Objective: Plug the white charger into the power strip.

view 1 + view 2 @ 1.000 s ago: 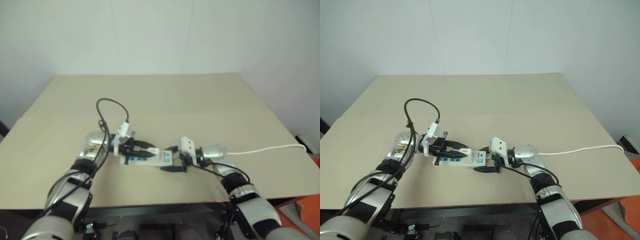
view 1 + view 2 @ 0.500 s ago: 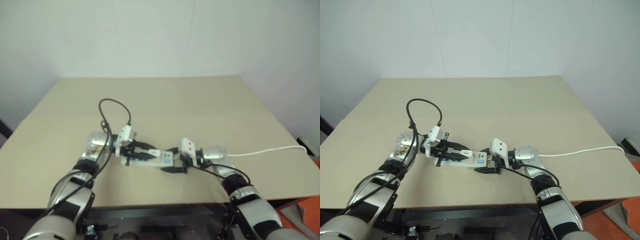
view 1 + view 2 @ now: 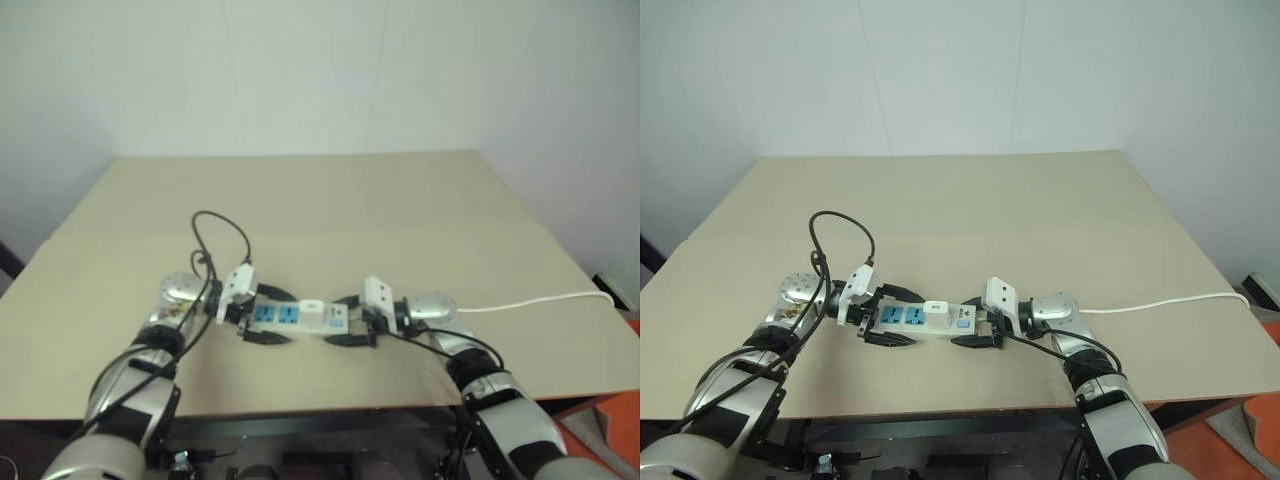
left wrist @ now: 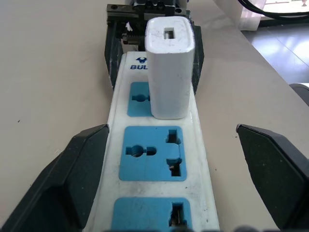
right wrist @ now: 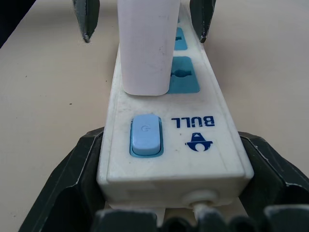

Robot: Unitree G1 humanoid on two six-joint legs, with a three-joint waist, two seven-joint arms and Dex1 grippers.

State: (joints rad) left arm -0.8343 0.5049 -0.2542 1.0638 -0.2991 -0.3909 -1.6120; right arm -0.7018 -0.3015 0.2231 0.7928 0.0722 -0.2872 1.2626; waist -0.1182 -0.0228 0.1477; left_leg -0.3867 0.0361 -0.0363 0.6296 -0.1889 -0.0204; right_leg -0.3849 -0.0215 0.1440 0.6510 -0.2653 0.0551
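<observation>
Now the white charger [image 4: 169, 63] stands upright in the socket of the power strip [image 3: 919, 321] nearest the switch end, and by the look of it it's seated, so the plugging itself seems done. Left gripper [image 3: 880, 315] has its two black fingers spread wide, one on each side of the strip's free end, touching nothing that I can make out. Right gripper [image 3: 975, 326] is clamped on the cord end of the strip, fingers pressed against both long edges just beside the blue switch [image 5: 145, 135]. Strip lies flat on the tan table [image 3: 1040, 220], thin white cord [image 3: 1160, 302] trailing off to the right. Risk from here: if the left fingers swing inward on the way out they could clip the charger and lever it loose; a right finger dragging across the top could also press that switch
</observation>
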